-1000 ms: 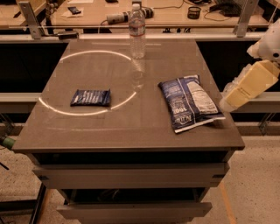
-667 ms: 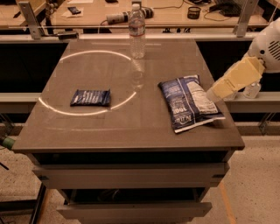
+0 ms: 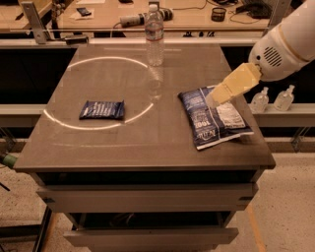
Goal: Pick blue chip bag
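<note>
The blue chip bag (image 3: pixel 214 118) lies flat on the right part of the grey table (image 3: pixel 123 142), dark blue with a large white printed panel. My gripper (image 3: pixel 216 97) comes in from the upper right on a white arm, its cream-coloured fingers (image 3: pixel 235 83) pointing down-left. Its tip hangs over the bag's upper middle, well above it. The bag rests on the table.
A small flat dark-blue packet (image 3: pixel 102 110) lies at left centre inside a ring of light. A clear water bottle (image 3: pixel 154 35) stands upright at the back centre. Two small bottles (image 3: pixel 273 98) stand on a ledge to the right. A cluttered workbench (image 3: pixel 197 15) runs behind.
My gripper has moved left from beyond the table's right edge to over the chip bag. The bag, the packet and the bottle have not moved.
</note>
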Available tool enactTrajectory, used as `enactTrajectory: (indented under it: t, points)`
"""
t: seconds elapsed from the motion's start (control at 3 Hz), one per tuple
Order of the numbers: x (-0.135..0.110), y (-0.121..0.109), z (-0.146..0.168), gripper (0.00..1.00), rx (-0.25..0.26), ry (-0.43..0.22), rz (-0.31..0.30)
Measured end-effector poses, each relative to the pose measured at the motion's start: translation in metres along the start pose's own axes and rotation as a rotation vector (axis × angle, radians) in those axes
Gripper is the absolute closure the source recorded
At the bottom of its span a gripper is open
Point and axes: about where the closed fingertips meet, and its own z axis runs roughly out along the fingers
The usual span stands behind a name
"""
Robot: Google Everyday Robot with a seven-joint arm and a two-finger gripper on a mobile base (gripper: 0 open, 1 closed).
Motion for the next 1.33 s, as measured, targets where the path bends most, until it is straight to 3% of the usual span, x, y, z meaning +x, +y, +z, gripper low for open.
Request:
enactTrajectory:
  t: [0.67,1.0,1.33]
  points:
    - [0.013,-0.012,0.041,0.00,0.112,0.036,0.011]
    - [0.021,-0.020,0.054,0.00,0.121,0.034,0.030]
    - [0.018,-0.015,0.067,0.00,0.116,0.040,-0.021]
